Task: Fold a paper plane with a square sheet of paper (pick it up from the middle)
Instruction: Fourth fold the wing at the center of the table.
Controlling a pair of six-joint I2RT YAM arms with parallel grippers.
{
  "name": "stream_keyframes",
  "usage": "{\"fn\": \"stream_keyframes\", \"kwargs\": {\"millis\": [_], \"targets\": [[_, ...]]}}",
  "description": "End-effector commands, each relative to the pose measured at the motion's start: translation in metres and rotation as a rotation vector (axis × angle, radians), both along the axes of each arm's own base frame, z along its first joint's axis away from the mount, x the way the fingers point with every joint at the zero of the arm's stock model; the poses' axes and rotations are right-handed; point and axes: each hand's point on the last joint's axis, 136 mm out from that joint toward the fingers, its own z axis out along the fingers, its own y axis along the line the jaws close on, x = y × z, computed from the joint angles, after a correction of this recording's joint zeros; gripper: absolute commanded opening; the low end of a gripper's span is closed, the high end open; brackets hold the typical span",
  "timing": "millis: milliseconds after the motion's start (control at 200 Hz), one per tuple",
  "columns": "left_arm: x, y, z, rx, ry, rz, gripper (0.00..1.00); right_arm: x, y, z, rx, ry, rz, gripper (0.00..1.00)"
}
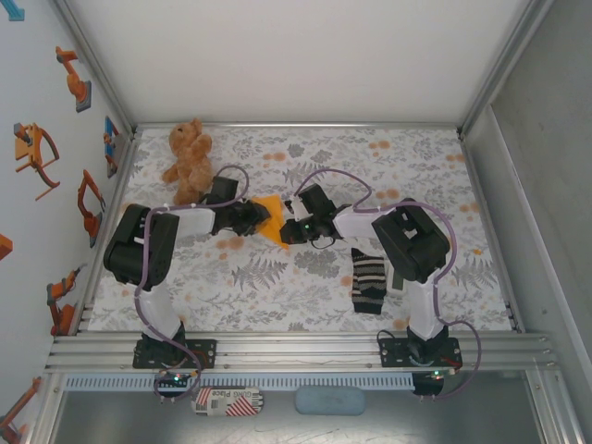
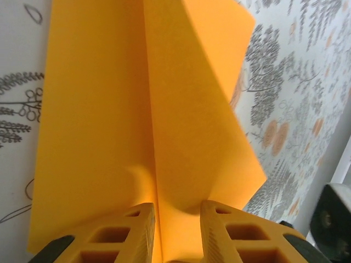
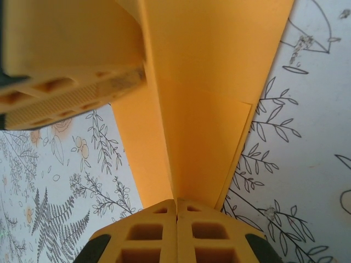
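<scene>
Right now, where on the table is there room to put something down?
The far right of the table, behind the right arm, is bare. So is the near middle, between the left arm and the sock. The centre is crowded, where the left gripper and right gripper meet at the orange paper, and by the teddy bear.

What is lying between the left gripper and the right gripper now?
The folded orange paper bridges them in the top view: the right gripper is shut on it, and the left gripper straddles its crease.
</scene>
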Motion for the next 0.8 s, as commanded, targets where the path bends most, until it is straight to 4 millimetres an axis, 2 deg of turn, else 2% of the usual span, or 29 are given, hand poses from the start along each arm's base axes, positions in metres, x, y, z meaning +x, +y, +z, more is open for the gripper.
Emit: {"fn": "stream_keyframes", "kwargs": {"millis": [0, 235, 416, 701, 796], "targets": [[0.001, -0.009, 0.002, -0.005, -0.011, -0.051, 0.28, -0.008, -0.008, -0.018, -0.03, 0.049, -0.007, 0.05], [-0.006, -0.005, -0.011, 0.068, 0.051, -0.078, 0.34, -0.007, -0.011, -0.018, -0.024, 0.056, -0.022, 0.13], [-0.02, 0.01, -0.029, 0.182, 0.129, -0.086, 0.34, -0.003, -0.011, -0.014, 0.013, 0.071, -0.048, 0.18], [-0.034, 0.024, -0.052, 0.297, 0.229, -0.085, 0.36, 0.002, -0.006, 0.003, 0.071, 0.063, -0.07, 0.2], [-0.035, 0.028, -0.057, 0.327, 0.251, -0.08, 0.38, 0.004, -0.008, 0.003, 0.064, 0.063, -0.08, 0.2]]}}
